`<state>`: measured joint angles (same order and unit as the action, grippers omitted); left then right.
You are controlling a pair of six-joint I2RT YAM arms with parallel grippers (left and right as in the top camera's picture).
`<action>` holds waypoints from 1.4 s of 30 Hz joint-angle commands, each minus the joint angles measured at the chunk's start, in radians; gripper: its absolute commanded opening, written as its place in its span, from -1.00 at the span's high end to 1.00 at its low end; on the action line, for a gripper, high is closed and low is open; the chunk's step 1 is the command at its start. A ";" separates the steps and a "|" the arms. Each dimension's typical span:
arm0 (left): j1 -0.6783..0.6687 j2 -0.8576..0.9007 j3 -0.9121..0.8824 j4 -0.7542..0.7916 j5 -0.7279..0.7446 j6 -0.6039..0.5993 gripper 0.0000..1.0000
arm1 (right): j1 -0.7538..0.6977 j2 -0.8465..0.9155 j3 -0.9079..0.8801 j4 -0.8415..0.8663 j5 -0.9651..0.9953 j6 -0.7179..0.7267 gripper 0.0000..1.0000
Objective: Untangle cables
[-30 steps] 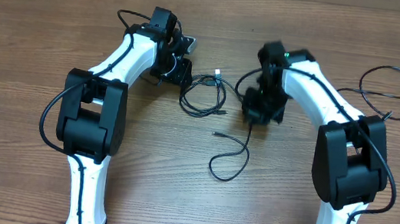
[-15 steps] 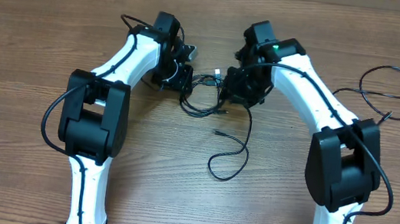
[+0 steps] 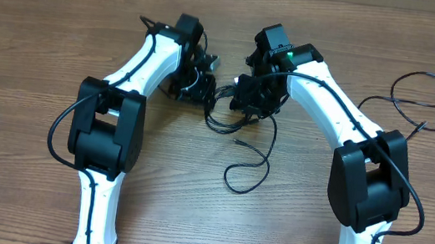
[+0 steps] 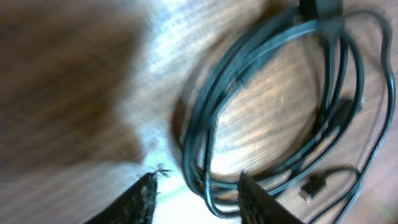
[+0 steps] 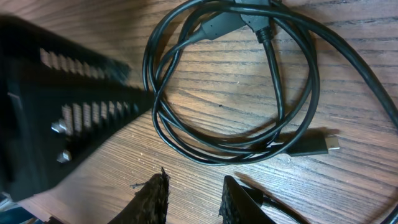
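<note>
At the table's (image 3: pixel 44 32) far middle, the two arms meet over the cables, which lie there as a small coil (image 3: pixel 225 115) on the wood. The left gripper (image 3: pixel 202 86) comes in from the coil's left and the right gripper (image 3: pixel 247 101) from its right, and the two are close together above it.

In the left wrist view, which is blurred, the left gripper (image 4: pixel 199 196) has its fingers apart. Several strands of the coil (image 4: pixel 211 106) run down into the gap between the tips. The gap looks much wider than the strands, so the jaws seem released rather than clamped on them. A small plug (image 4: pixel 313 185) lies just right of the right-hand fingertip.

In the right wrist view, the right gripper (image 5: pixel 196 202) stands a little parted, with bare wood between its tips and nothing gripped. The coil lies flat just ahead of it as a round loop of a few turns. One silvery-tipped plug (image 5: pixel 314 145) points out from the loop's lower right. The left gripper's dark body fills that view's left side, touching or nearly touching the loop's edge.

A tail (image 3: pixel 267 164) runs from the coil toward the robot and curls into an open hook. A second cable (image 3: pixel 426 74) lies well apart, in a loose loop by the right arm.
</note>
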<state>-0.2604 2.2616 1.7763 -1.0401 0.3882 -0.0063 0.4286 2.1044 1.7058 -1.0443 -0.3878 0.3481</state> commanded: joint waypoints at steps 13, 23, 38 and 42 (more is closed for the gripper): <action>-0.021 0.075 0.008 0.034 -0.122 -0.028 0.37 | 0.012 0.000 0.014 0.046 0.040 0.107 0.46; -0.028 0.076 0.008 0.007 -0.092 -0.016 0.60 | 0.077 0.000 -0.090 0.177 0.103 0.180 0.44; -0.027 0.076 0.008 -0.009 -0.092 -0.016 0.90 | 0.193 0.000 -0.259 0.488 0.166 0.209 0.11; -0.026 0.076 0.008 -0.010 -0.092 -0.016 0.78 | 0.197 0.000 -0.312 0.565 0.167 0.228 0.01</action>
<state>-0.2749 2.3024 1.7832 -1.0435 0.3145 -0.0269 0.5983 2.1044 1.4162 -0.5159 -0.2222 0.5556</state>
